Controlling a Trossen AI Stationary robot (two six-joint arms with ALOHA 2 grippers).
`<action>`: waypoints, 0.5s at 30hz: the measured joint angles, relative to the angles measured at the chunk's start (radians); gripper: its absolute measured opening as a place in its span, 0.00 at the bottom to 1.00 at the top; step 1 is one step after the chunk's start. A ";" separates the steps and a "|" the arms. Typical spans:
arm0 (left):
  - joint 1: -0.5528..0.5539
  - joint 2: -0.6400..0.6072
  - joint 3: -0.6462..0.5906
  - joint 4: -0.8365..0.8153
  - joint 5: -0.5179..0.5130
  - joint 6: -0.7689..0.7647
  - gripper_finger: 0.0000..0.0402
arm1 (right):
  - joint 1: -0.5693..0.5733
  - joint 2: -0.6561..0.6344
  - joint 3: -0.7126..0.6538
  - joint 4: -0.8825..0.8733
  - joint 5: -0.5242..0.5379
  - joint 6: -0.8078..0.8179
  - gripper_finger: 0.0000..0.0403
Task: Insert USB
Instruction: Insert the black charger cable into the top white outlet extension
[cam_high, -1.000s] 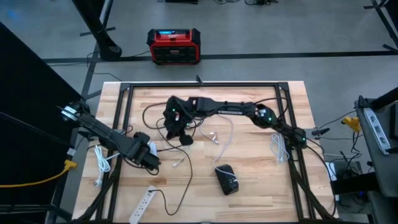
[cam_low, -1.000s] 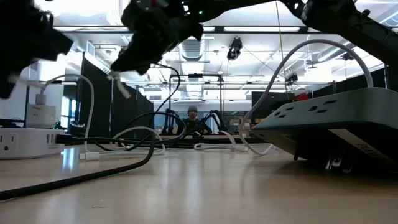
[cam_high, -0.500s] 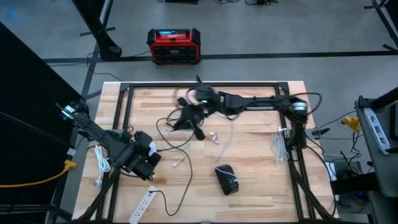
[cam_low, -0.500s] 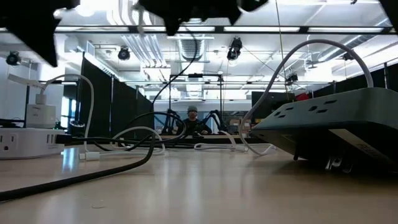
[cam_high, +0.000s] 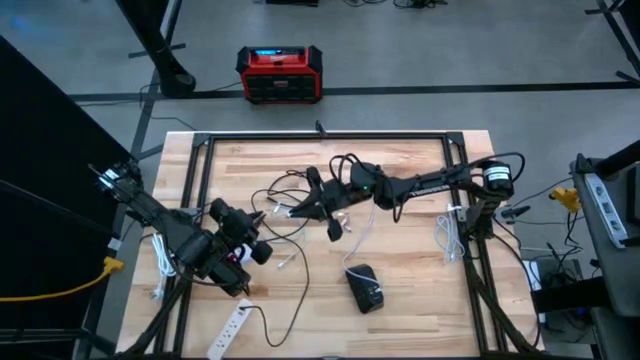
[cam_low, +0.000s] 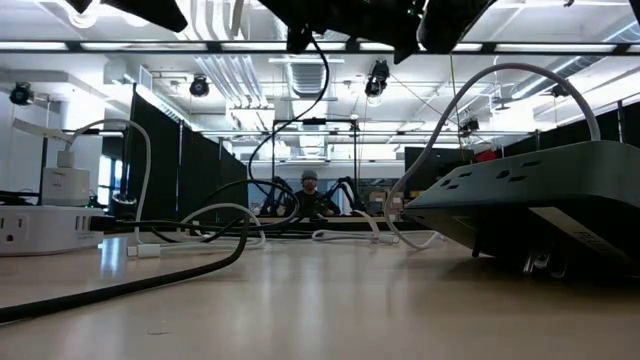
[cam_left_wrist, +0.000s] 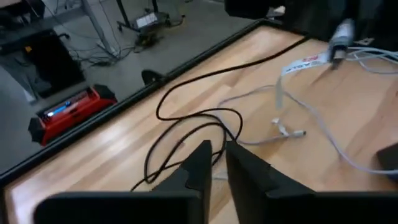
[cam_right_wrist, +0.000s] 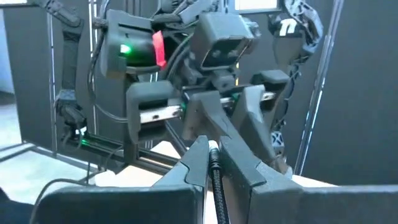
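the right claw (cam_high: 305, 207) hangs over the middle of the wooden surface (cam_high: 410, 290), its fingers (cam_right_wrist: 198, 155) pinched on a black cable (cam_right_wrist: 215, 174) whose slack loops away across the boards. the left claw (cam_high: 262, 238) is raised over the near-left part of the surface, pointing toward the right one; its fingers (cam_left_wrist: 199, 165) stand a narrow gap apart with nothing between them. a white usb cable (cam_left_wrist: 311, 118) lies on the boards between the two arms, its small plug (cam_left_wrist: 292, 132) resting flat. a black power strip (cam_high: 364, 287) sits nearer the front edge, a white power strip (cam_high: 230, 328) at the front left.
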 joint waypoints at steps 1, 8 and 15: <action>0.003 0.000 -0.003 0.010 -0.011 0.000 0.15 | 0.002 0.000 0.000 0.002 0.000 -0.013 0.03; 0.011 0.000 -0.027 0.094 -0.155 0.029 0.45 | 0.002 0.000 0.000 0.023 0.005 -0.045 0.03; 0.007 0.000 -0.066 0.167 -0.228 0.045 0.61 | 0.005 0.000 0.000 0.049 0.002 -0.053 0.03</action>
